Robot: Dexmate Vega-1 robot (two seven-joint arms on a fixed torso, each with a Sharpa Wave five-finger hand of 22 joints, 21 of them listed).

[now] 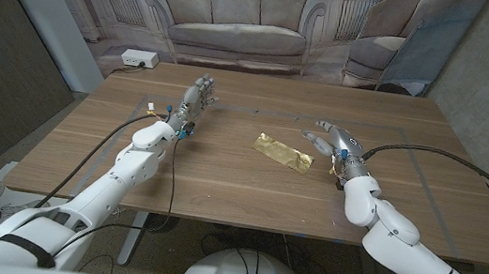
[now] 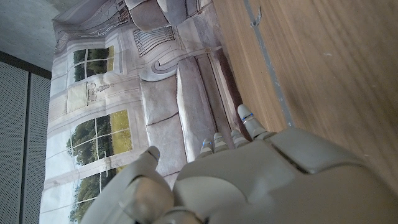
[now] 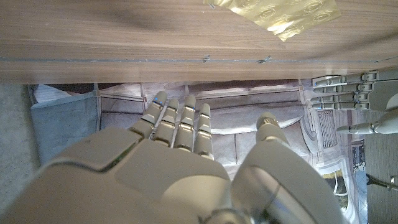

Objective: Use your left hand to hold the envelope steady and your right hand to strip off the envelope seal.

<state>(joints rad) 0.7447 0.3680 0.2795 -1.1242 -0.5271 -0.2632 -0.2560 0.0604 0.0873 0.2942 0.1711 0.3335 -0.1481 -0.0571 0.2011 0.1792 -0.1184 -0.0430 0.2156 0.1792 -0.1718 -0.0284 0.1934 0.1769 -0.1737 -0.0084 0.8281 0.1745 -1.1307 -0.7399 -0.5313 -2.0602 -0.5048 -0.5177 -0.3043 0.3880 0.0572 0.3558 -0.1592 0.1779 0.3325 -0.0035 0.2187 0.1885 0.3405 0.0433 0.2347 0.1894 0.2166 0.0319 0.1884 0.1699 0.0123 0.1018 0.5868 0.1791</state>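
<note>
Gold and embossed, the envelope point(image 1: 283, 152) lies flat near the middle of the wooden desk point(image 1: 218, 190), a little toward the right edge, its long side slanting from the far left down toward the near right. Neither hand touches it. The left hand point(image 1: 190, 104) hovers level above the desk well apart from the envelope, toward the far left corner, fingers point(image 2: 247, 118) straight and together, holding nothing. The right hand point(image 1: 336, 147) hovers just beside the envelope's right end, its fingers point(image 3: 180, 121) extended side by side and the thumb set apart, also holding nothing; in its wrist view the envelope point(image 3: 283, 14) shows at the picture's edge.

The step in hand looks like the approach, and the right hand is going first. The left hand needs to cross toward the middle of the desk and press down on the envelope's left part, firmly enough that the paper cannot slide on the smooth wood. Only then should the right hand close thumb and fingertip on the seal strip, whose exact place I cannot make out. A low, slow peel along the envelope's length, pulling away from the pinned end, should keep the foil-like paper from buckling or tearing.
</note>
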